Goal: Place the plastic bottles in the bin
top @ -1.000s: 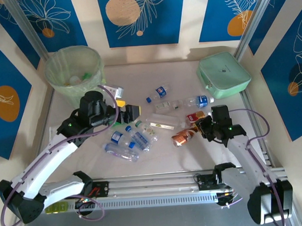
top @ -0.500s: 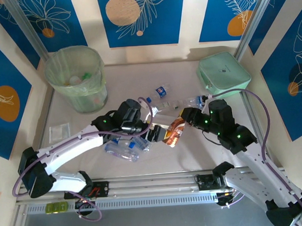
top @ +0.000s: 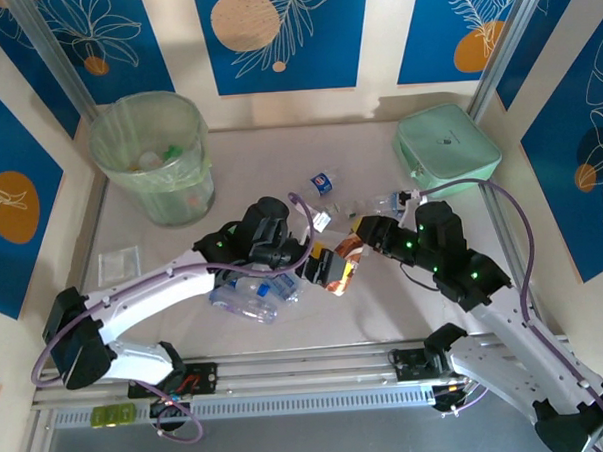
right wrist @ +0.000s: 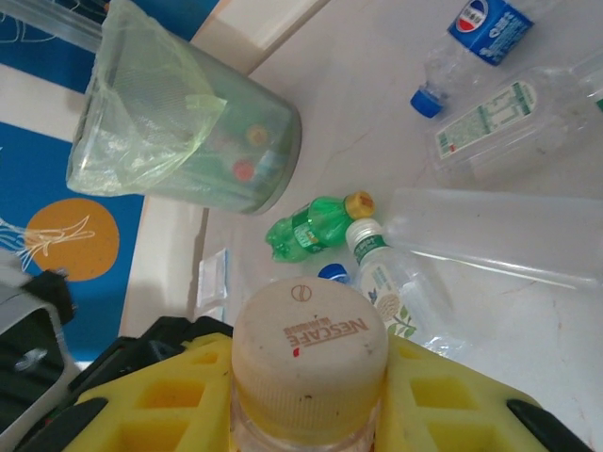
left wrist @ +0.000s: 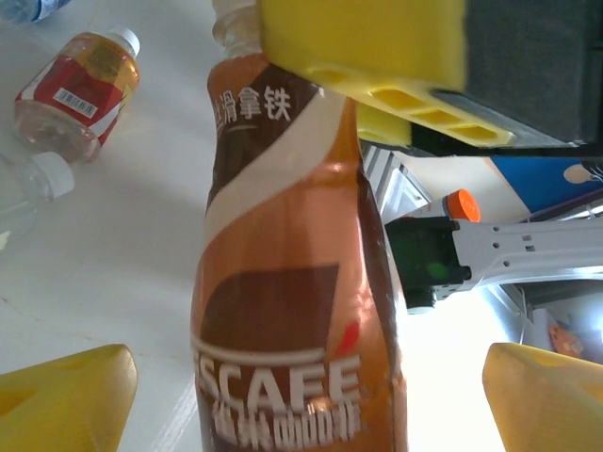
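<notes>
Blue leaf-print panels wall in a pale desk (top: 278, 157). Both arms meet over its middle.

The right hand (top: 366, 230) is clenched on the neck of a brown coffee bottle (top: 340, 269). In its wrist view the yellow fingers (right wrist: 443, 405) press in from both sides just under the beige cap (right wrist: 309, 353). The bottle hangs tilted above the desk, its cap end towards the right and its body towards the near left.

The left hand (top: 321, 269) is spread wide. Its two yellow fingers (left wrist: 66, 400) stand either side of the bottle's lower body with a gap on each side, so they are not gripping it.

The bin (top: 172, 197), lined with a pale green bag, stands at the far left corner, well apart from the held bottle. Some bottles lie inside it.

Clear blue-labelled bottles (top: 247, 296) lie under the left arm. Another blue-labelled one (top: 323, 181) lies farther back, a green one (right wrist: 311, 226) lies between them and the bin, and a red-labelled one (left wrist: 80, 104) is on the right. A mint-green case (top: 446, 150) sits at the far right.
</notes>
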You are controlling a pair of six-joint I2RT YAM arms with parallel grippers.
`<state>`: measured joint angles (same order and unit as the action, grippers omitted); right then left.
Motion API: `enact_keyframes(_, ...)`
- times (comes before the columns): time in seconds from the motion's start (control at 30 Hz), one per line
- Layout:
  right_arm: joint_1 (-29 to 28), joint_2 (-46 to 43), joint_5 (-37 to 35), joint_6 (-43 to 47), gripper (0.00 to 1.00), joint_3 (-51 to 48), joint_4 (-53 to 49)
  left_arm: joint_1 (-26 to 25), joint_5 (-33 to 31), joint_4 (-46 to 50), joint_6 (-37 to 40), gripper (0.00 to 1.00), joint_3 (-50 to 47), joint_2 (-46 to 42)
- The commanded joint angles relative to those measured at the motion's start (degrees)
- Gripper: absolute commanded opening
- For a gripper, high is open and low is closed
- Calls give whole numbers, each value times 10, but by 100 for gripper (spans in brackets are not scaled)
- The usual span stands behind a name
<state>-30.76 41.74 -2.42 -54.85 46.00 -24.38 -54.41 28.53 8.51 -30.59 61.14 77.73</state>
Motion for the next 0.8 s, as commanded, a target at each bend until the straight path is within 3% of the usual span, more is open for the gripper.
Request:
enact_keyframes(0.0,-12,-2,22,7,18,2,29,-7,27,-25,-8,89,10,16)
enact_keyframes(0.13,-23,3,26,6,17,6,37,-8,30,-17,-5,79,20,27)
enact_keyframes(0.3,-45,7,0,16,16,8,27,-10,34,10,10,57,38,38)
enact_keyframes(0.4,-49,9,-6,23,18,12,20,-10,36,18,14,52,45,38)
enact_keyframes(0.43,-50,9,-10,25,26,14,17,-10,35,16,14,52,45,37)
enact_keyframes(0.5,-51,9,-23,28,61,19,9,-10,28,17,14,51,44,33)
enact_keyframes(0.57,-51,7,-37,26,81,25,-1,-8,18,23,12,51,45,32)
enact_keyframes(0.63,-51,4,-53,29,88,32,-14,-4,1,37,12,50,49,30)
enact_keyframes(0.77,-51,-11,-111,50,89,64,-69,24,-69,76,12,46,58,13)
